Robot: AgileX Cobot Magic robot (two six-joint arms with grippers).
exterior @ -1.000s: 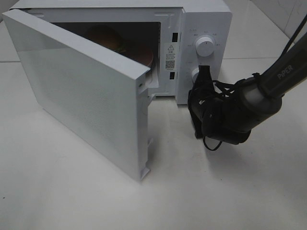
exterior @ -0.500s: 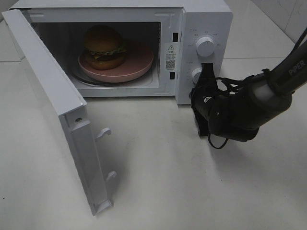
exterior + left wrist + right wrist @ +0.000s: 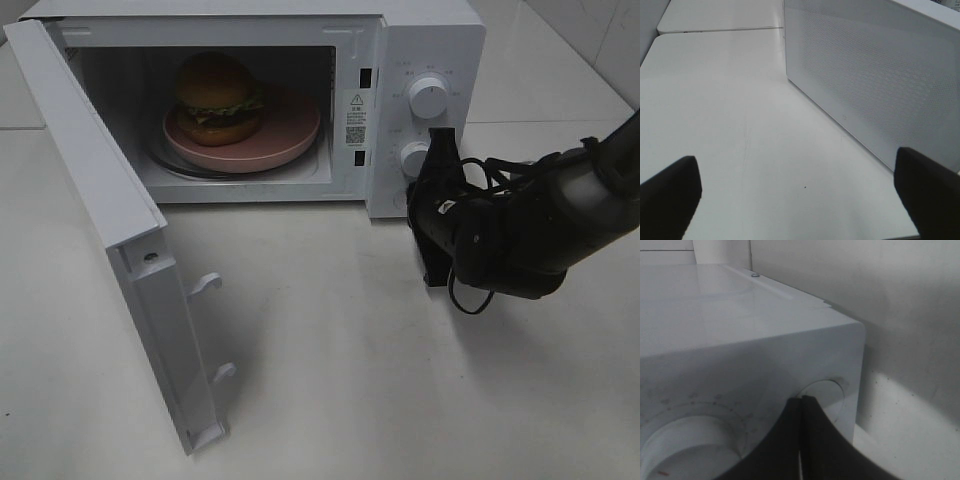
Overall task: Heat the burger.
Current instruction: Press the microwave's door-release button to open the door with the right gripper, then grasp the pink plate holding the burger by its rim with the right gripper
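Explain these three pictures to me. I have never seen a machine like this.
This is a robot with two arms, each ending in a gripper. One picture looks down from a high camera; the other two come from cameras on the wrists. On the white table stands a microwave, door open, with a burger on a pink plate inside. The right gripper is shut, empty, close to the lower knob. The left gripper is open and empty, near the door.

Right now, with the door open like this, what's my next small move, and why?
Probably bring the open left end effector against the microwave door and swing it shut: the burger already sits on the pink plate inside, and the shut right end effector is by the lower knob.
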